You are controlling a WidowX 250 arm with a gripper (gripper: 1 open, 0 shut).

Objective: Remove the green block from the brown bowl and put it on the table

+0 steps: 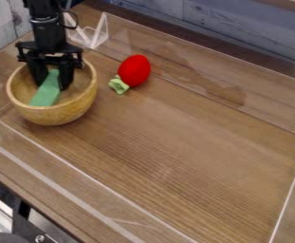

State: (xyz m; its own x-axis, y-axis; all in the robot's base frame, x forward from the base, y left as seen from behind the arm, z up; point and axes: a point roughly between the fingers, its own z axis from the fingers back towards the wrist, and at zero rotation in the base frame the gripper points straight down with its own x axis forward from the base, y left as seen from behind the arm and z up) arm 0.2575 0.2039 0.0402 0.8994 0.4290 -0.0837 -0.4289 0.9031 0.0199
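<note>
The brown bowl (59, 115) sits at the far left of the table (200, 152). Inside it the green block (46, 94) leans slanted against the bowl's inner wall. My black gripper (51, 80) hangs straight down into the bowl, over the block's upper end. Its two fingers stand apart, one on each side of the block, with a gap showing between them and the block. The block's top end is partly hidden behind the fingers.
A red strawberry toy (133, 69) with a green stem lies just right of the bowl. Clear acrylic walls (289, 199) edge the table. A clear bracket (97, 34) stands behind the bowl.
</note>
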